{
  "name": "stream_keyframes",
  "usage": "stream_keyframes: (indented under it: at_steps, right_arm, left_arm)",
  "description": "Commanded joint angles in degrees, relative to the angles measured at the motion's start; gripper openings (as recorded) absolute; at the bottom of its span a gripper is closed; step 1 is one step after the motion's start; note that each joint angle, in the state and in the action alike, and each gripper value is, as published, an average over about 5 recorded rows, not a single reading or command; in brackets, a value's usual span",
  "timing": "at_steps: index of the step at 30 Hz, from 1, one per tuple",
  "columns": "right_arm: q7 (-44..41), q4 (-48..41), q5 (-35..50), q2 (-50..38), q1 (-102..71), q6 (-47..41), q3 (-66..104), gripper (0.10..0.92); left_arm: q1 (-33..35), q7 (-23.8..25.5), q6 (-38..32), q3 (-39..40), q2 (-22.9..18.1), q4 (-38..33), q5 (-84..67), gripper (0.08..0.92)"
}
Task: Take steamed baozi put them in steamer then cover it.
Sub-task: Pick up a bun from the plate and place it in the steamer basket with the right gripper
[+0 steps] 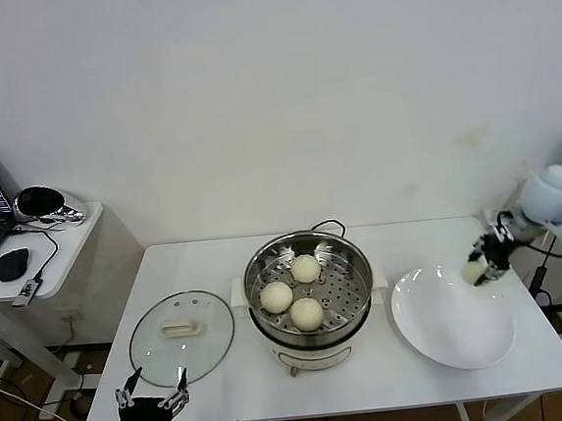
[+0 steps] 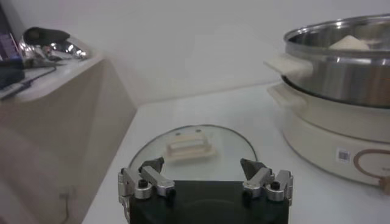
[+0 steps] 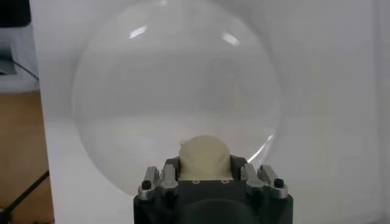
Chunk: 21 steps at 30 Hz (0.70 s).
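Three cream-white baozi lie in the shiny steel steamer on its white pot base. My right gripper is shut on the fourth baozi and holds it above the far right edge of the white plate. The glass cover with its cream handle lies flat on the table left of the steamer. My left gripper is open and empty at the table's front edge, just in front of the cover.
A side table with a laptop, a mouse and cables stands at the left. The steamer's cord runs behind the pot. The steamer wall rises beside the cover in the left wrist view.
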Motion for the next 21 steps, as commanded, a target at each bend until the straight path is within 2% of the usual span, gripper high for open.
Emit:
stream_keyframes:
  at_steps: [1,13,21]
  right_arm:
    - [-1.42,7.99,15.25,2.76,21.25,-7.18,-18.57,0.518]
    - [1.04,7.4,26.7,18.54,30.61,-13.8,-31.99,0.518]
    - [2.52,5.53,26.97,25.07,28.51,-15.72,-32.43,0.518]
  left_arm:
    - [-0.16,0.1,0.2,-0.07,0.05,-1.13,-0.23,0.823]
    - [-0.35,-0.03,0.11,-1.15,0.0,-2.6,-1.33,0.823]
    - [-0.01,-0.35,-0.23,-1.28,-0.23,-2.64,-1.83,0.823]
